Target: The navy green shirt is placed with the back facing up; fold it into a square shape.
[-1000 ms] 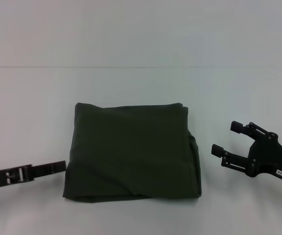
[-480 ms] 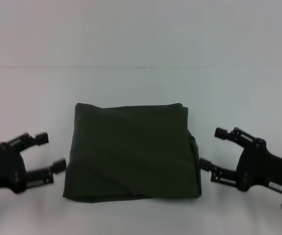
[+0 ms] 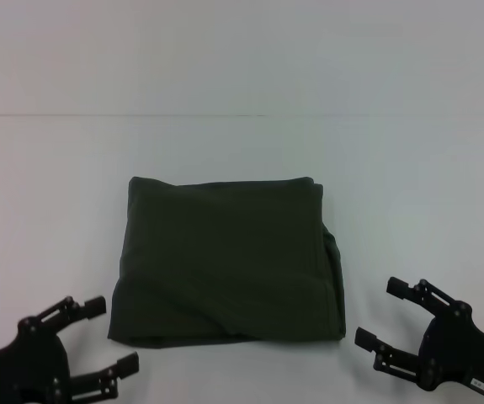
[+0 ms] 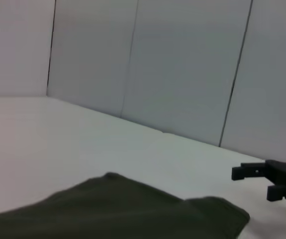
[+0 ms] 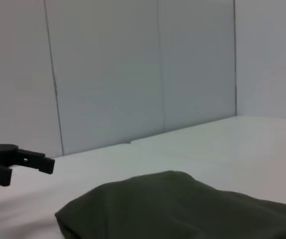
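The navy green shirt (image 3: 227, 261) lies folded into a rough square in the middle of the white table (image 3: 242, 151), and shows as a low dark mound in both wrist views (image 4: 113, 209) (image 5: 182, 206). My left gripper (image 3: 111, 337) hovers at the near left, just off the shirt's near left corner, open and holding nothing. At the near right, my right gripper (image 3: 385, 313) stands open beside the shirt's near right corner, apart from the cloth. Each wrist view shows the other arm's gripper far off: the right one (image 4: 272, 181) and the left one (image 5: 13, 160).
White panelled walls (image 5: 133, 74) rise behind the table. Bare white tabletop surrounds the shirt on all sides.
Both grippers have drawn back toward the near edge of the table, away from the shirt's sides. The left one turned from flat to fingers spread. The shirt stays still.
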### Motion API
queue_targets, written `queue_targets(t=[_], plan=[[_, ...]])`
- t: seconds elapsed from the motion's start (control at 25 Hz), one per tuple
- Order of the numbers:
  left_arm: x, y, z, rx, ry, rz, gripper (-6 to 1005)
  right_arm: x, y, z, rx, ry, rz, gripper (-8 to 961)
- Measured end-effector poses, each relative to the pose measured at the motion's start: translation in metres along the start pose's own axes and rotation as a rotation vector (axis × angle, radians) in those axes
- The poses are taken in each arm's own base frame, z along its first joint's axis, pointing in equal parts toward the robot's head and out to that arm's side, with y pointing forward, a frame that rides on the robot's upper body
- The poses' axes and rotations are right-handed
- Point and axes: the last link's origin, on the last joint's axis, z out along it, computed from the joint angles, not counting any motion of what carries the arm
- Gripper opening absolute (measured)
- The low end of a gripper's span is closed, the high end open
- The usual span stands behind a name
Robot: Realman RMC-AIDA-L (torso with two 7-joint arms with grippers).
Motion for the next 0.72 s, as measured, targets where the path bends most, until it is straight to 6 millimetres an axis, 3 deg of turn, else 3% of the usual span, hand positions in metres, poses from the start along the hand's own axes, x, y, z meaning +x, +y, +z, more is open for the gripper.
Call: queue_targets(t=[0.72], plan=[[-0.0051, 0.0012, 0.0019, -0.003, 0.001, -0.029, 948, 0.0095, -0.0028, 0.0032, 0.042, 0.049, -0.019, 927]])
